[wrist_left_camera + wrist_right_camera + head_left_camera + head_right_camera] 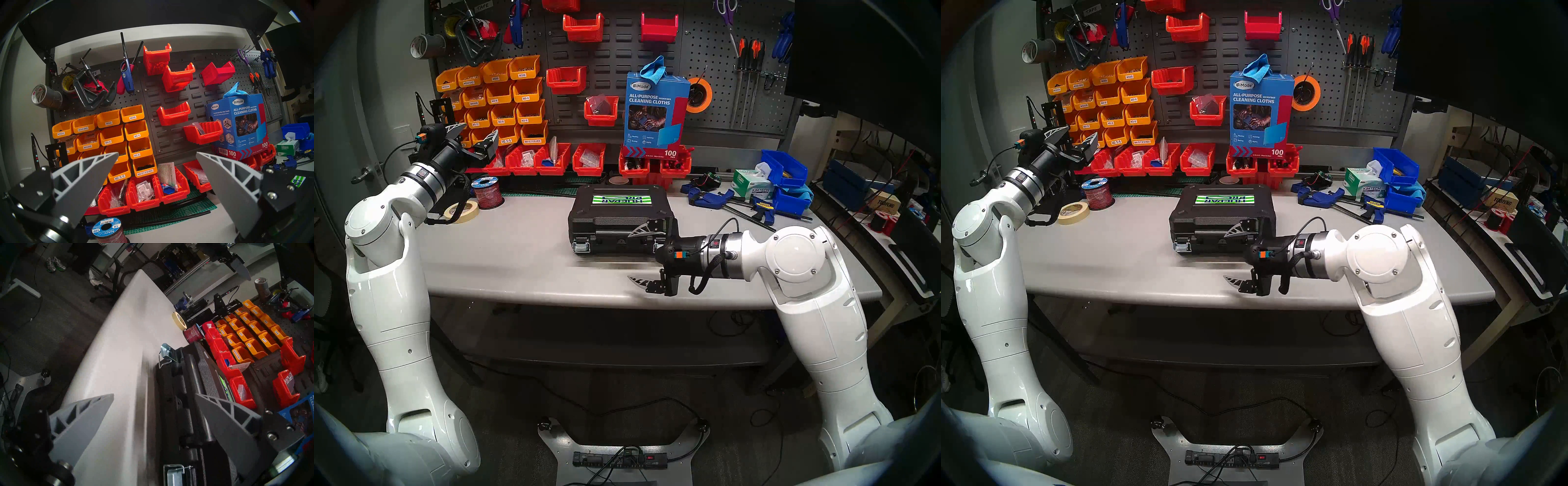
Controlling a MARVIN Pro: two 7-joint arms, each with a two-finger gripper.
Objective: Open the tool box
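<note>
The black tool box (pixel 612 217) lies flat at mid-table with its lid down and a green-and-white label (pixel 624 199) on top. Two silver latches face me: the left one (pixel 580 245) and the right one (pixel 657 245), which is partly hidden. My right gripper (pixel 639 256) is open wide at the box's front right. One finger (pixel 641 230) lies over the lid's front edge, and the other hangs above the table. In the right wrist view the box (pixel 203 361) runs past my right gripper (pixel 153 394), and the far latch (pixel 165 353) tilts outward. My left gripper (pixel 473 134) is open, raised at the far left.
A masking tape roll (pixel 463 210) and a red wire spool (pixel 488 193) sit at the left. Blue clamps (pixel 714 198), a tissue box (pixel 751 185) and blue bins (pixel 785 169) crowd the right. Red bins (pixel 551 159) and a cleaning-cloth box (pixel 655 112) line the back.
</note>
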